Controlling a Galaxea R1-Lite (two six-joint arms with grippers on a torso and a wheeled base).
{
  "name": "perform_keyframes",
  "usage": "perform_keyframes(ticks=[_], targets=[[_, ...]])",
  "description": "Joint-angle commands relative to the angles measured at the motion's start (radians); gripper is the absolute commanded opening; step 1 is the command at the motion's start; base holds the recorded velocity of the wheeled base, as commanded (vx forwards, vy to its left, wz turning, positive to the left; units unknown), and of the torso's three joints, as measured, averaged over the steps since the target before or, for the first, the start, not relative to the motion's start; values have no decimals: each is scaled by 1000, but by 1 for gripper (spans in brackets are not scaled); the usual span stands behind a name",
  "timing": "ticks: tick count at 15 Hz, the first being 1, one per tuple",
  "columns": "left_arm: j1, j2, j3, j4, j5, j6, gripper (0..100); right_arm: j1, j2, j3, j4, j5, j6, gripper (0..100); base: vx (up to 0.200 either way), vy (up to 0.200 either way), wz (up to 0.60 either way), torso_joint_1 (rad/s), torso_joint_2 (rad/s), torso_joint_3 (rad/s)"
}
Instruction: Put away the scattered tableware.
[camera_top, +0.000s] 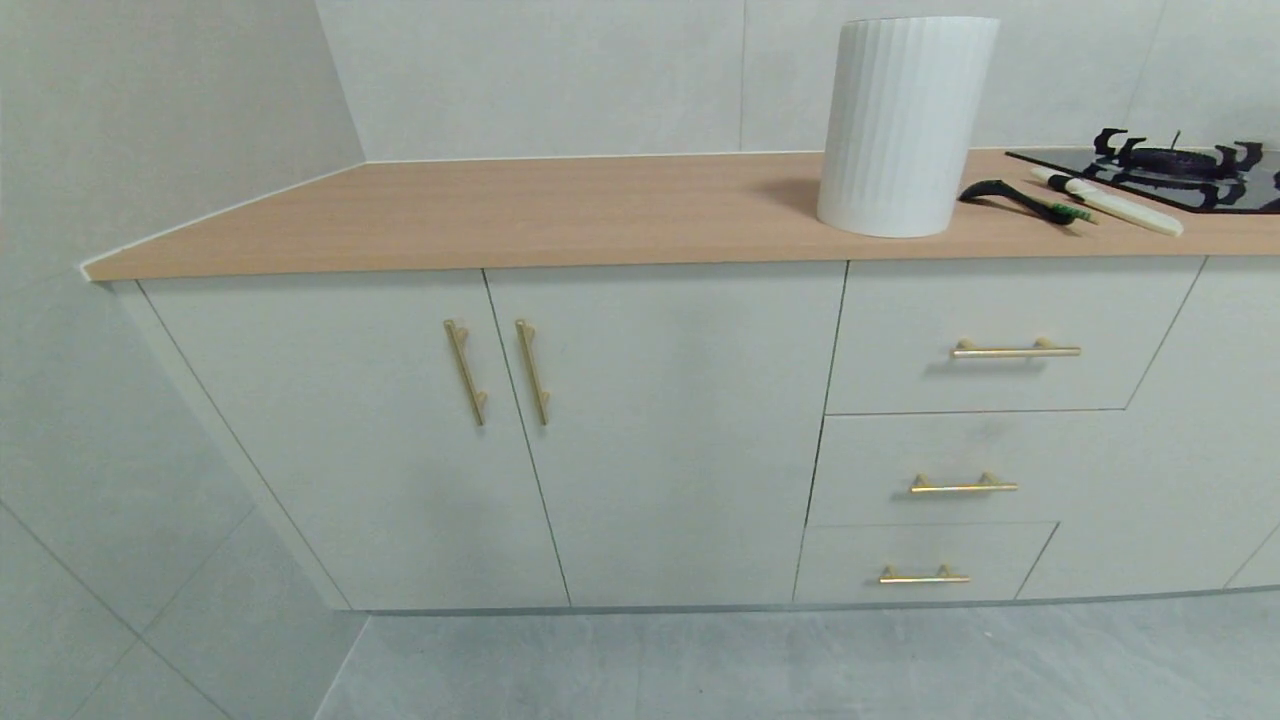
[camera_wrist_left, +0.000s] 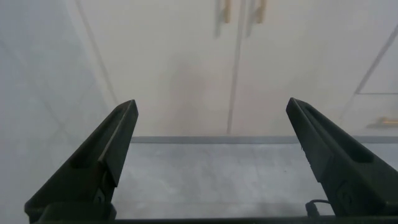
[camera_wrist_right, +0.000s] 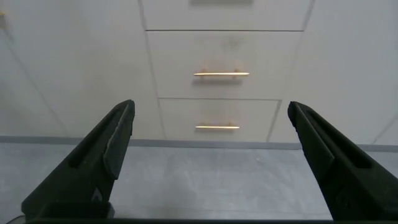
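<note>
Kitchen, domestic-style fit-out. Evidence: long light-wood desk (camera_top: 520, 215) running into a wall corner, over pale grey flat-front cabinet doors (camera_top: 380, 450) with slim brass bar handles (camera_top: 465, 372). Beside them is a stack of three pale grey drawers (camera_top: 1000, 300), same brass pulls set horizontal. Black glass gas hob (camera_top: 1215, 195) is set into the desk at the right end, black cast pan supports (camera_top: 1175, 157) on it. Large pale grey wall tiles (camera_top: 540, 75) behind, grey tiled floor (camera_top: 800, 660) below. On the desk near the hob: tall white ribbed cylindrical container (camera_top: 905, 125), black curved-handle utensil (camera_top: 1005, 195), cream-handled utensil (camera_top: 1110, 203).
</note>
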Motion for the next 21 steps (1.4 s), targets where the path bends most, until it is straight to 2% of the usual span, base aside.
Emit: perform_keyframes(ticks=[1,9,18,21], targets=[[0,1,0,0,0,-1,100,0,2,0,0,0,-1,100,0,-200,0,7,2,2],[0,1,0,0,0,-1,100,0,2,0,0,0,-1,100,0,-200,0,2,2,5],[0,1,0,0,0,-1,100,0,2,0,0,0,-1,100,0,0,0,0,0,0],[0,1,0,0,0,-1,100,0,2,0,0,-1,-1,100,200,0,0,1,1,6]])
